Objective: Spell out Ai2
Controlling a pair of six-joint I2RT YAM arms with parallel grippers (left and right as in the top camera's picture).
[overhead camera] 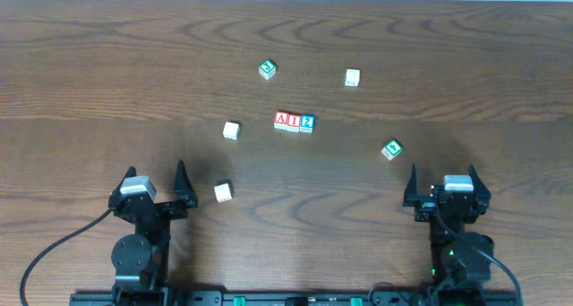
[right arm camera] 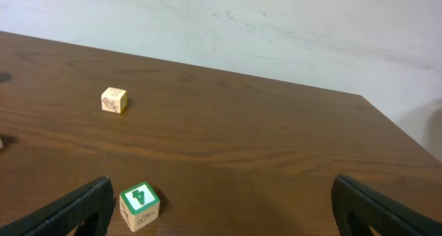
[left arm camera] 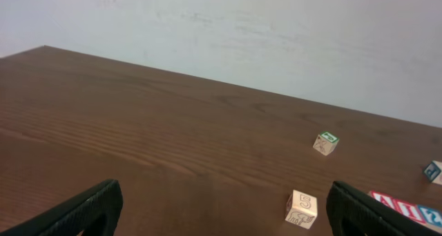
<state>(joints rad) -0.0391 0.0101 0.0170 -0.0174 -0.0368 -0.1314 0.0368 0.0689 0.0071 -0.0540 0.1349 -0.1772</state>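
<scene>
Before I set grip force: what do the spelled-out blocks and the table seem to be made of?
The spelled-out blocks look like pale wood with painted red and blue faces; a loose block shows bare cream sides, matte. The table looks like dark wood or wood-look laminate: streaked grain, faint sheen. Which, I cannot tell.
</scene>
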